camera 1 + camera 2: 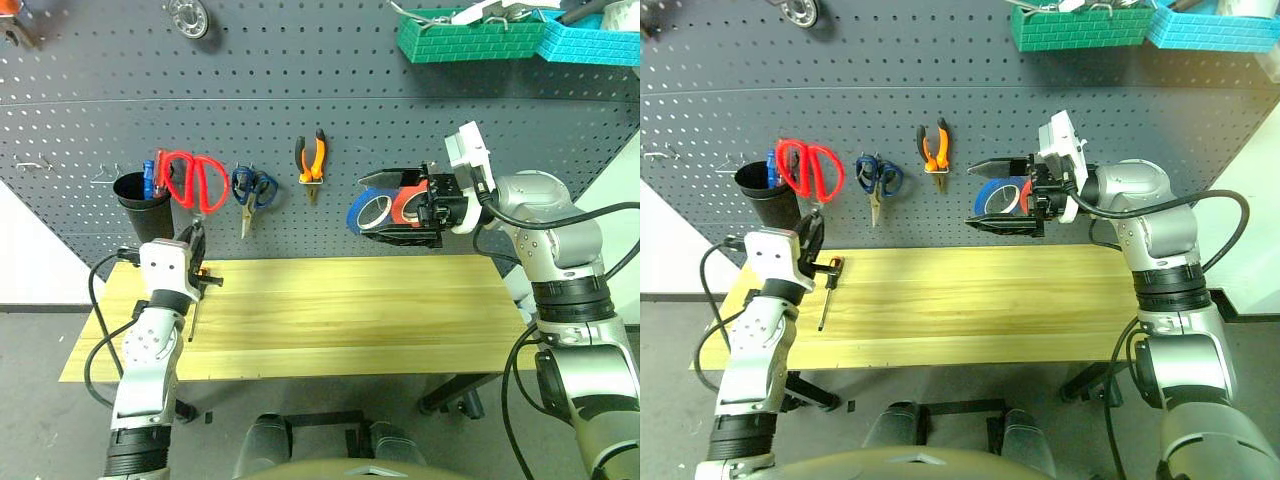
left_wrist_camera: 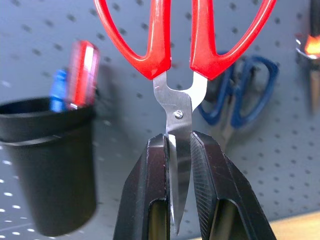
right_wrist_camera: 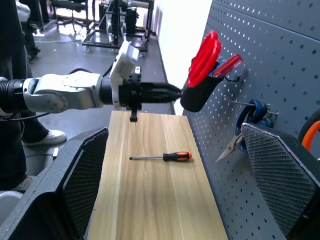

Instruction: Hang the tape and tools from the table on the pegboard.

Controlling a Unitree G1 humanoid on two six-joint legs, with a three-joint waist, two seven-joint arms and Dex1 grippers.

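Observation:
My left gripper [image 2: 178, 142] is shut on the blades of the red-handled scissors [image 2: 180, 45] and holds them handles-up in front of the pegboard [image 1: 300, 90], next to the black cup [image 1: 140, 200]. The orange-and-black pliers [image 1: 310, 158] hang on the board. On the table [image 1: 350, 320], near its left end, lies the slim screwdriver [image 3: 162, 157]. My right gripper [image 1: 385, 208] stands open and level before the board, with nothing between its fingers. Behind it a blue roll [image 1: 355, 215] and a red roll [image 1: 405, 205] of tape sit side by side.
Blue-handled scissors [image 1: 252, 190] hang between the red scissors and the pliers. The black cup holds a red and a blue screwdriver. Green [image 1: 465, 40] and teal [image 1: 590, 42] bins sit high on the board at right. Bare wire hooks [image 1: 35, 163] stick out at far left.

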